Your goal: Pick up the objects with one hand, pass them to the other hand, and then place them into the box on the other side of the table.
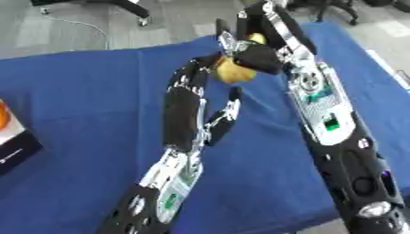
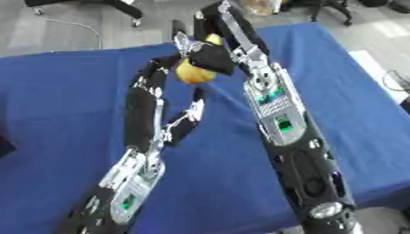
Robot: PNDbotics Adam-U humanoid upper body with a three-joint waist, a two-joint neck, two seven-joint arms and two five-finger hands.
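Object: a round yellow fruit-like ball with a darker orange patch [image 1: 232,71] hung above the far middle of the table, held up between both robot hands and resting on nothing.
Right robot hand [image 1: 258,57]: black, reaching in from the right; its fingers were curled over the top and far side of the fruit, gripping it from above.
Left robot hand [image 1: 195,80]: black, rising from the near left; its long fingers curved over towards the fruit's left side and its thumb stood apart below, so it looked open and ready to receive rather than clamped.
Why held so: raised over the middle, the fruit sat where both arms could reach, which fitted a hand-over; I judged the pass unfinished.
Table [image 1: 88,91]: covered in plain blue cloth, bare beneath the hands.
Box: a white-and-black container edge [image 1: 14,139] at the far left, with something orange [image 1: 2,114] in it, probably the target.
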